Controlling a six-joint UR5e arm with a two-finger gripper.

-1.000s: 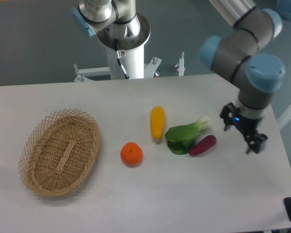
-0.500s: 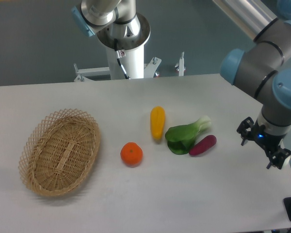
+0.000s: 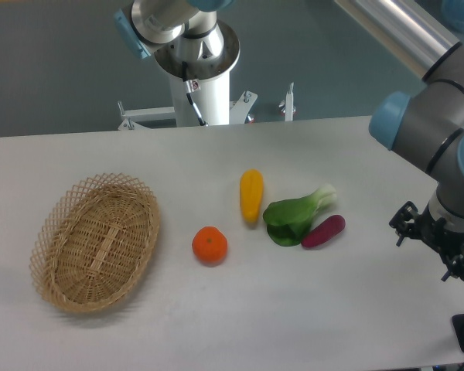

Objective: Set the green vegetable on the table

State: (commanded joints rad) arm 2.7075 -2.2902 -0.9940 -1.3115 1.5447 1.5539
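The green vegetable (image 3: 296,216) lies on the bench (image 3: 309,309), touching the purple vegetable (image 3: 323,231). Probably light, stiff plastic; grip its pale stalk. Gripper (image 3: 435,247) fingers apart, empty.

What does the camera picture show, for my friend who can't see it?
A green vegetable lies on a white table, touching a purple vegetable, with a yellow vegetable and an orange nearby. An empty wicker basket sits far left, and the robot's tool hovers at the right edge, holding nothing.
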